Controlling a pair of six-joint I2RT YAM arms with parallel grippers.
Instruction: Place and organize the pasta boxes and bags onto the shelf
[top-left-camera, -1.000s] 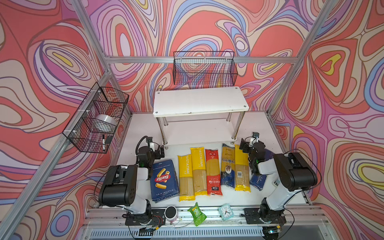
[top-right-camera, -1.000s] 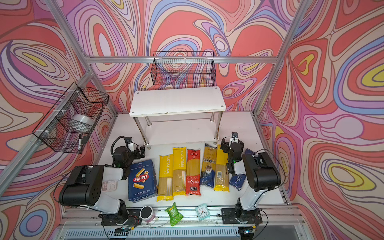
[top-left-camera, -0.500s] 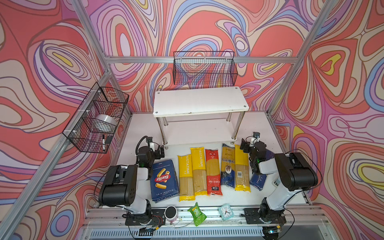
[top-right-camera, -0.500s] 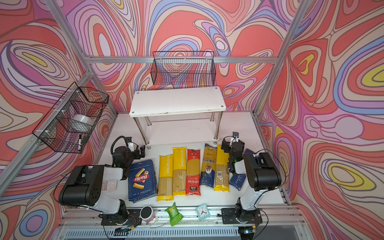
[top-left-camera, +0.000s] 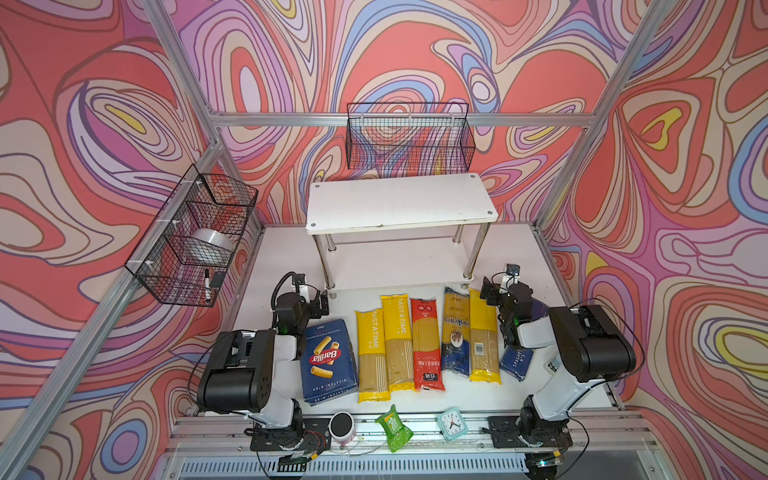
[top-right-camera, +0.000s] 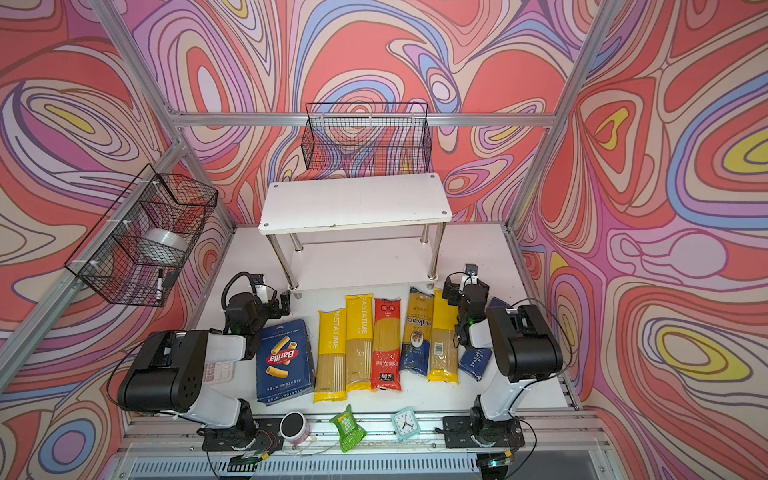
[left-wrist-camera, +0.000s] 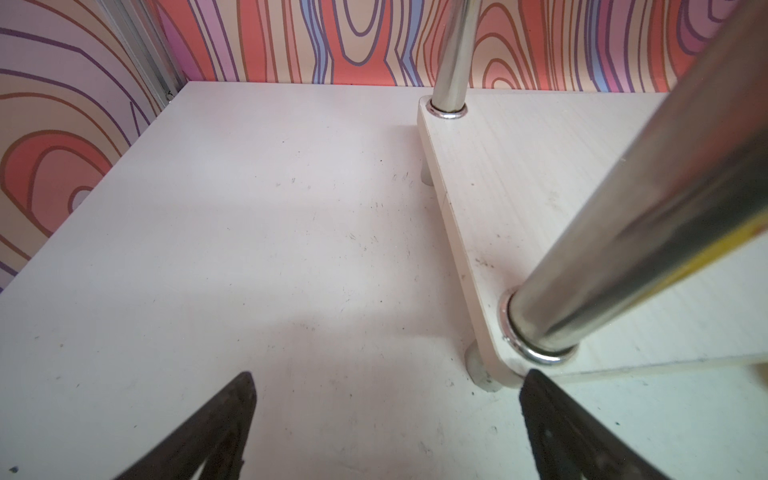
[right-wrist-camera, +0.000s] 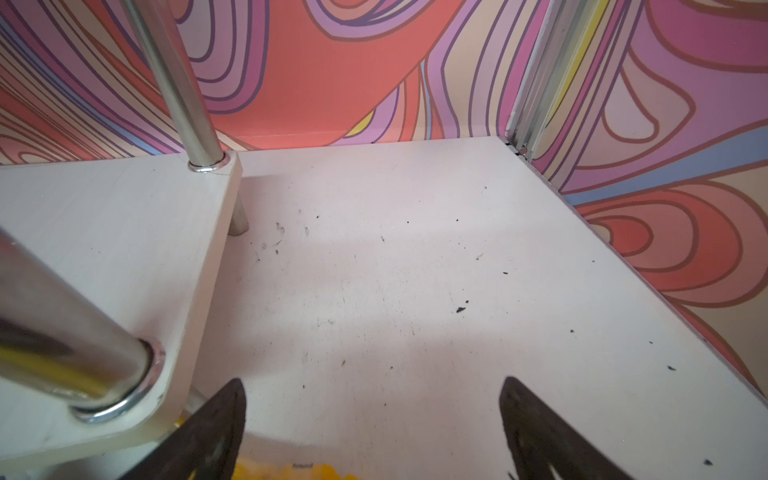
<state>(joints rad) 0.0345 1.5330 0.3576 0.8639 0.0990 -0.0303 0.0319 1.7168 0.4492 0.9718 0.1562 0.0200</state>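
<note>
Shelf (top-left-camera: 399, 203): we note it toward the back edge of the table (top-left-camera: 515, 249), about midway between the left and right edges. Its long side runs parallel to the back edge.

Packages: we count seven, all flat on the table in one row between the shelf and the front edge. Each has its long axis running front to back. From the left edge we read:
- the rigatoni box (top-left-camera: 328, 361), its print upside down in both top views
- the first yellow bag (top-left-camera: 371, 353)
- the second yellow bag (top-left-camera: 397, 338), set a little farther back
- the red bag (top-left-camera: 426, 345)
- the gold and dark blue bag (top-left-camera: 455, 332)
- the third yellow bag (top-left-camera: 483, 336)
- the spaghetti box (top-left-camera: 517, 361), slightly slanted, its middle hidden under the right arm

The bags lie edge to edge, and their back ends come close to the shelf's lower tier.

Left gripper (left-wrist-camera: 388, 380): it hovers over bare table just beside the shelf's front leg nearest the left edge. Its jaws are spread wide with nothing between them.

Right gripper (right-wrist-camera: 372, 385): it sits just beside the opposite front leg, jaws likewise spread wide and empty. We see a strip of yellow packaging beneath it in the right wrist view.

Both grippers point toward the back edge.
</note>
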